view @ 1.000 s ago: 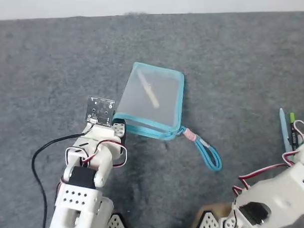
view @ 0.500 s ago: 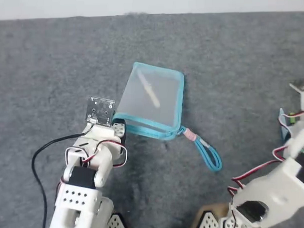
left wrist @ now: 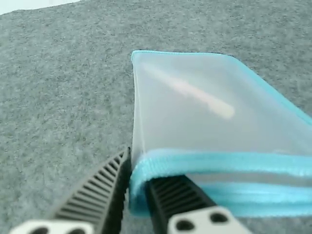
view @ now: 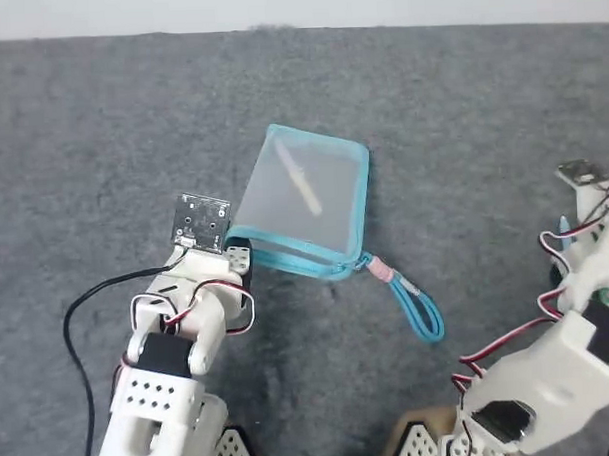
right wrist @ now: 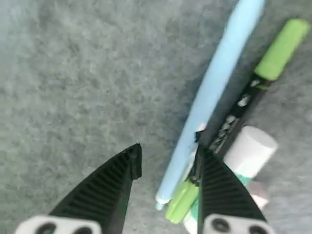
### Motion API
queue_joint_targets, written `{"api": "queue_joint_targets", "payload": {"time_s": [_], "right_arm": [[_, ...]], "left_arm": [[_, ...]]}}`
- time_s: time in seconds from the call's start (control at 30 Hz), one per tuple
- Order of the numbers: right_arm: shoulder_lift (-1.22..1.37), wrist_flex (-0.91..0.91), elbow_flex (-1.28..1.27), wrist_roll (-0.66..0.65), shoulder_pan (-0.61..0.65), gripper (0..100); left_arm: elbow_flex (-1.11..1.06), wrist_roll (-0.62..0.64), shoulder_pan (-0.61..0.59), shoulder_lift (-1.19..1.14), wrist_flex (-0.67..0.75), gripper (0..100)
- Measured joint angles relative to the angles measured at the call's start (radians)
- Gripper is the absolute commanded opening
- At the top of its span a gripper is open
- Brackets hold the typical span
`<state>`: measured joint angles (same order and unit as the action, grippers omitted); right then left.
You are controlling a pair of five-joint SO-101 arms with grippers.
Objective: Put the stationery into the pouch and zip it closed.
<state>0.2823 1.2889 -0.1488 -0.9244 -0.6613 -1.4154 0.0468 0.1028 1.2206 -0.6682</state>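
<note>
Now fetching stationery: right hand [right wrist: 169,148] part open, empty, over the blue pen [right wrist: 214,83] at the high view's right edge.
Left hand [left wrist: 138,168] pinched shut on the pouch [view: 302,203] rim, mid-frame on the desk [view: 101,125]; likely next: lower, close on the pen beside the green marker [right wrist: 273,44], carry leftward to the pouch.

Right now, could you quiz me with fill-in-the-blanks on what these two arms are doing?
The left gripper is ___ on the edge of the pouch.
The right gripper hangs open over a light ___ pen.
Beside that pen lies a marker with a ___ cap.
Missing words: shut, blue, green.
</note>
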Motion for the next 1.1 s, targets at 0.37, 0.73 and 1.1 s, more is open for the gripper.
{"api": "queue_joint_targets", "payload": {"time_s": [0.37, 0.73, 1.1], "right_arm": [[-0.002, -0.032, -0.083, -0.023, -0.011, 18.0], [-0.031, -0.175, -0.207, -0.026, -0.008, 9.4], [-0.066, -0.207, -0.278, -0.025, -0.008, 0.9]], "left_arm": [[-0.018, 0.0, 0.0, 0.0, 0.0, 1], [-0.018, 0.0, 0.0, 0.0, 0.0, 1], [-0.018, 0.0, 0.0, 0.0, 0.0, 1]]}}
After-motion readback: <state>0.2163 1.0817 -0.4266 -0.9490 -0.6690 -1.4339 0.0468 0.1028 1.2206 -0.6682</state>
